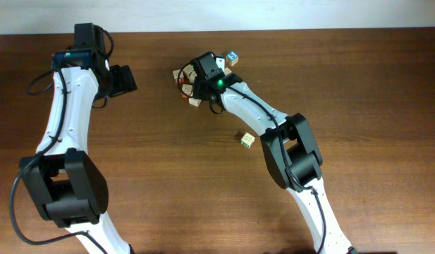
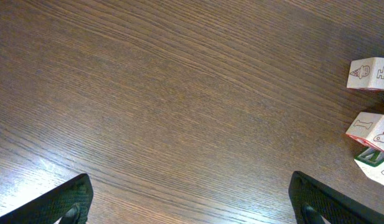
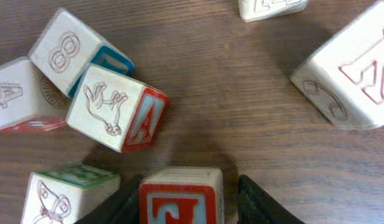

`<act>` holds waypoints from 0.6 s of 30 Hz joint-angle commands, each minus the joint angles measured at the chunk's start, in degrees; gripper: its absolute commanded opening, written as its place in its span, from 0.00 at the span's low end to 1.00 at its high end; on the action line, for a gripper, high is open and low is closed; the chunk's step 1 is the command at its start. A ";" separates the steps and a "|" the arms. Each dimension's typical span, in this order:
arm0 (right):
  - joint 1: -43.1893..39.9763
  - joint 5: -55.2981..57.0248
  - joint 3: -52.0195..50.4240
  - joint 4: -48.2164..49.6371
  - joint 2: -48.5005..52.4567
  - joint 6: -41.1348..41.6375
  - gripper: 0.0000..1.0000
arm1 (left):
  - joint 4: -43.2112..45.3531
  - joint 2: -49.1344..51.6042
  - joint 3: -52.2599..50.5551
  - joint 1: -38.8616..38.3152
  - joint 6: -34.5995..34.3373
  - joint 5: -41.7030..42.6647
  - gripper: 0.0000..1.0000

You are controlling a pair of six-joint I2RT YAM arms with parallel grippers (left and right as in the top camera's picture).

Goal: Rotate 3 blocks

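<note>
Blocks (image 1: 196, 103) lie in a cluster at the far middle of the table (image 1: 358, 85). The right gripper (image 1: 192, 85) is over them, the lone block (image 1: 247, 140) is nearer, and the left gripper (image 1: 123, 80) is to the left.

Left wrist view: the left gripper (image 2: 192, 199) is spread wide over bare wood.

Right wrist view: the right gripper (image 3: 187, 194) has its fingers (image 3: 261, 204) on both sides of the red-letter block (image 3: 181, 202). Whether they pinch it cannot be told.

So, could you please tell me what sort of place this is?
Probably a robotics lab workbench: a dark wooden table, two white-and-black robot arms working over it, and small wooden alphabet cubes scattered for manipulation practice.
</note>
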 commanded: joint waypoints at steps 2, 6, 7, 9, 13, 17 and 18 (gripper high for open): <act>-0.15 -1.62 0.11 -6.23 -0.24 -0.11 0.48 | -0.26 0.35 1.09 0.04 -0.76 -0.42 0.99; -0.15 -2.93 0.20 -14.64 -3.04 -0.52 0.56 | -0.55 0.35 1.09 0.04 -0.74 -0.42 0.99; -0.15 -2.99 0.20 -17.62 -3.87 -0.52 0.56 | -0.55 0.35 1.09 0.04 -0.74 -0.44 0.99; -0.15 -4.96 0.20 -24.20 -5.11 -0.55 0.56 | -0.55 0.35 1.09 0.04 -0.76 -0.42 0.99; -0.15 -12.55 0.20 -29.07 -5.22 -5.95 0.56 | -0.55 0.35 1.09 0.04 -0.76 -0.39 0.99; -0.92 -9.94 0.39 -20.57 -5.22 -13.07 0.61 | -0.55 0.35 1.09 0.04 -0.76 -0.39 0.99; -1.11 -7.72 0.39 -18.88 -5.22 -13.79 0.62 | -0.55 0.35 1.09 0.04 -0.76 -0.42 0.99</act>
